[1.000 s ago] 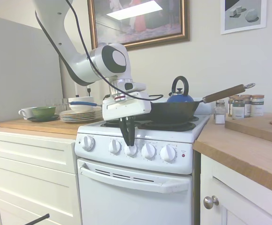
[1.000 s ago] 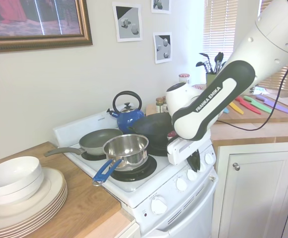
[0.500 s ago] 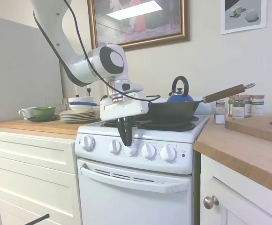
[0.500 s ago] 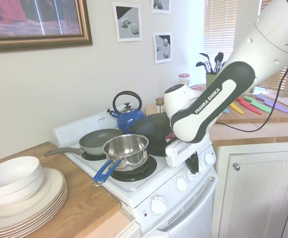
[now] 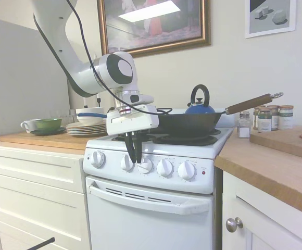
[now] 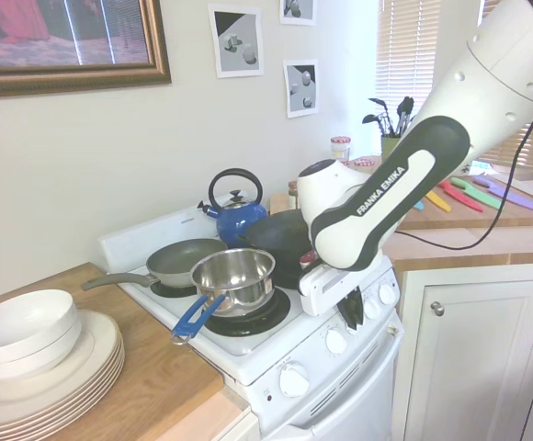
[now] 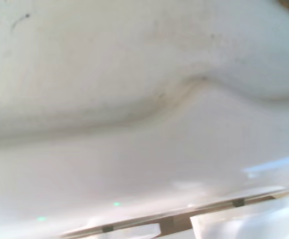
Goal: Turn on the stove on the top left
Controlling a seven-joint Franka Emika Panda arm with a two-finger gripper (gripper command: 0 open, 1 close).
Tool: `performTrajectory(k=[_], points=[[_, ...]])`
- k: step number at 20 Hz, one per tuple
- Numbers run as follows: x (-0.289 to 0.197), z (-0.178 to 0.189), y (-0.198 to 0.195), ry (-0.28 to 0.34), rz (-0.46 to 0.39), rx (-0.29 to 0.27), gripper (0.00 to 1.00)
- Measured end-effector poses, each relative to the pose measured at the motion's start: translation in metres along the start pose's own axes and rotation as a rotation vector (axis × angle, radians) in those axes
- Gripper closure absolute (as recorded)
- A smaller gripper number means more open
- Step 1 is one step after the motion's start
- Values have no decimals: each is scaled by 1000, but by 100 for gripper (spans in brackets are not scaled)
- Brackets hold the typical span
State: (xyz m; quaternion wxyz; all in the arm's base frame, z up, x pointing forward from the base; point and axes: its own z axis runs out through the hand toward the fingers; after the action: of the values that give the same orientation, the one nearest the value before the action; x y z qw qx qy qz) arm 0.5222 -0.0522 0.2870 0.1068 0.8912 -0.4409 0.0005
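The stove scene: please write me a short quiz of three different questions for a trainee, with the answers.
1. True or false: the gripper hangs over the stack of plates.
2. Which pan has a blue handle? A) the wok B) the steel saucepan C) the frying pan
3. How many round knobs are on the front of the stove?

Key: 1. False, it is at the knobs. 2. B. 3. Five.
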Motion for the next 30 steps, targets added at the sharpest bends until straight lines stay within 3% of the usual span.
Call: performTrajectory(k=[8, 30], points=[[11, 2, 6, -35, 66, 50, 100], [11, 31, 5, -39, 75, 6, 100]])
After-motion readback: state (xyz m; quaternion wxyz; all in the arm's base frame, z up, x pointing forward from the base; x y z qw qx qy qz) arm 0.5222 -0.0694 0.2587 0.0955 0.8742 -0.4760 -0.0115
